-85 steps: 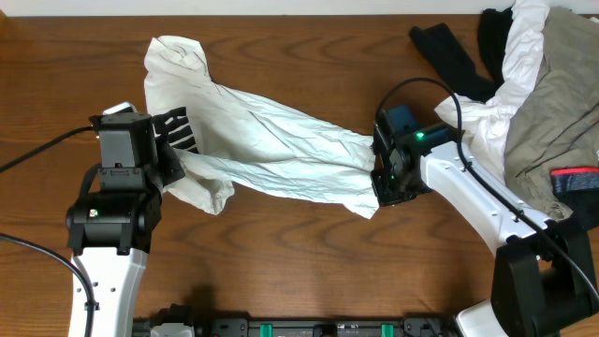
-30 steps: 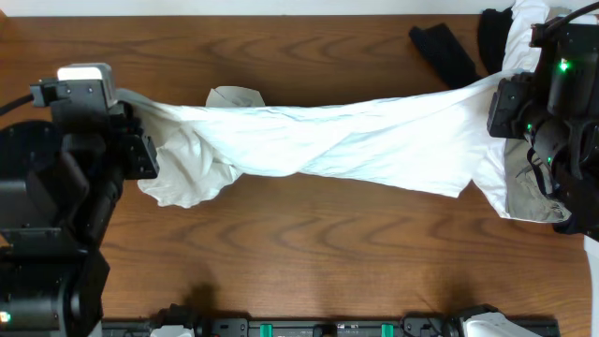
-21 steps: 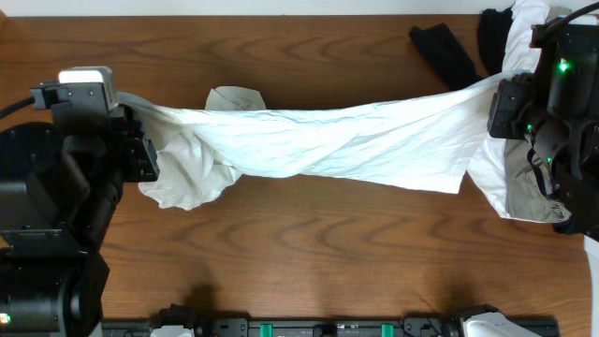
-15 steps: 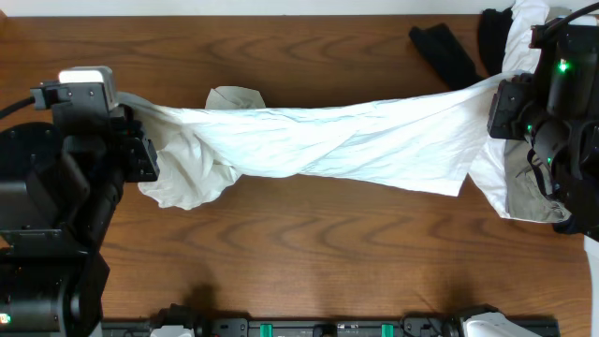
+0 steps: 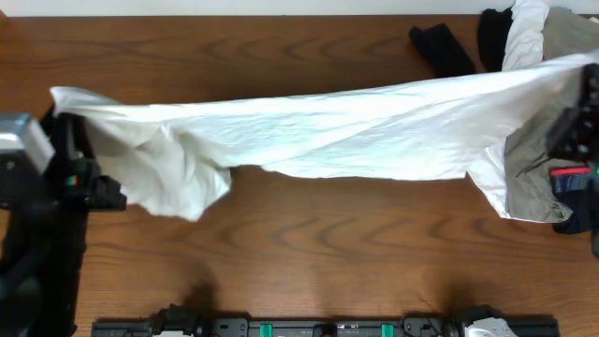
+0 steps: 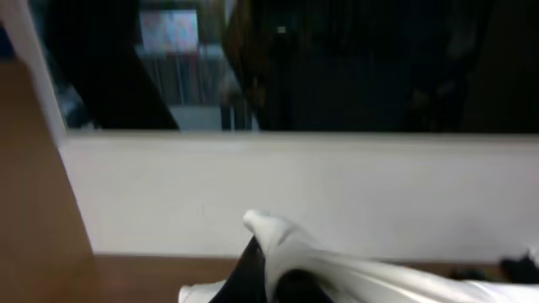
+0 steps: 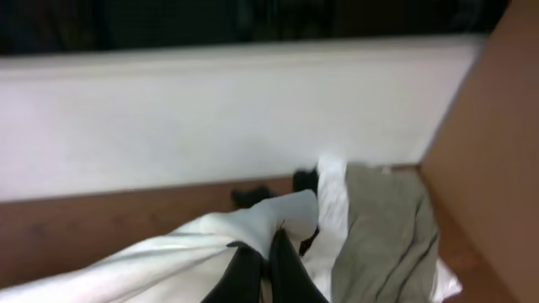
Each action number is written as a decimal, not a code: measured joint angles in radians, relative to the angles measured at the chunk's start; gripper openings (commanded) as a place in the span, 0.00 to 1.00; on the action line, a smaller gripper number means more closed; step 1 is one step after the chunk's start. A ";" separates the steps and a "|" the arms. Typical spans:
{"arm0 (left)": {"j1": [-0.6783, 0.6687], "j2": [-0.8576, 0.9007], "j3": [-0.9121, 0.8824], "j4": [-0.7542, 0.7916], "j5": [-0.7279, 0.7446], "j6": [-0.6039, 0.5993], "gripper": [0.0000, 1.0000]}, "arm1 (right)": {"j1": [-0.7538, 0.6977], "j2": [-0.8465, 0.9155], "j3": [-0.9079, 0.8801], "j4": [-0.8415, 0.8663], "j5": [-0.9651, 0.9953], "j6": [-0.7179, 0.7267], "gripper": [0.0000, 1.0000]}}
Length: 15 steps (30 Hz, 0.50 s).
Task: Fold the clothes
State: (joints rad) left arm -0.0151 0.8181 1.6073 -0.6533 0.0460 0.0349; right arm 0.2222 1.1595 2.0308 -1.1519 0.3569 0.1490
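The large white shirt (image 5: 318, 131) hangs stretched in the air across the table, from the far left to the far right. My left gripper (image 6: 271, 273) is shut on the shirt's left end (image 6: 282, 244); the dark fingers (image 6: 244, 273) pinch the cloth. My right gripper (image 7: 268, 257) is shut on the shirt's right end (image 7: 282, 215). In the overhead view the left arm (image 5: 47, 183) is at the left edge and the right arm (image 5: 573, 131) at the right edge. A loose bunch of shirt cloth (image 5: 178, 183) sags at the left.
A pile of other clothes lies at the back right: a black garment (image 5: 445, 51), a white one (image 5: 524, 28), a khaki-grey one (image 5: 533, 183) and a navy one with a red band (image 5: 573, 174). The khaki garment also shows in the right wrist view (image 7: 387, 227).
Both arms have moved outward and up. The shirt is pulled wider and flatter; its left end has moved to the far left and its right end over the clothes pile.
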 measured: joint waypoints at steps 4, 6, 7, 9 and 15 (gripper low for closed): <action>0.000 0.035 0.010 0.003 -0.002 0.000 0.06 | -0.016 0.025 0.014 0.006 0.009 -0.011 0.02; 0.000 0.085 0.011 -0.002 -0.003 0.000 0.06 | -0.027 0.069 0.016 0.006 0.013 -0.014 0.02; 0.000 0.121 0.011 -0.004 -0.004 0.000 0.06 | -0.031 0.106 0.016 0.007 0.014 -0.017 0.01; 0.000 0.212 0.011 -0.004 -0.005 0.000 0.06 | -0.042 0.191 0.016 0.008 0.014 -0.021 0.01; 0.000 0.523 0.005 0.129 -0.009 0.000 0.06 | -0.072 0.489 0.002 0.102 0.013 -0.025 0.01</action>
State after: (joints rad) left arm -0.0151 1.3411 1.6119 -0.5240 0.0368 0.0349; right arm 0.1505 1.6485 2.0331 -1.0496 0.3698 0.1242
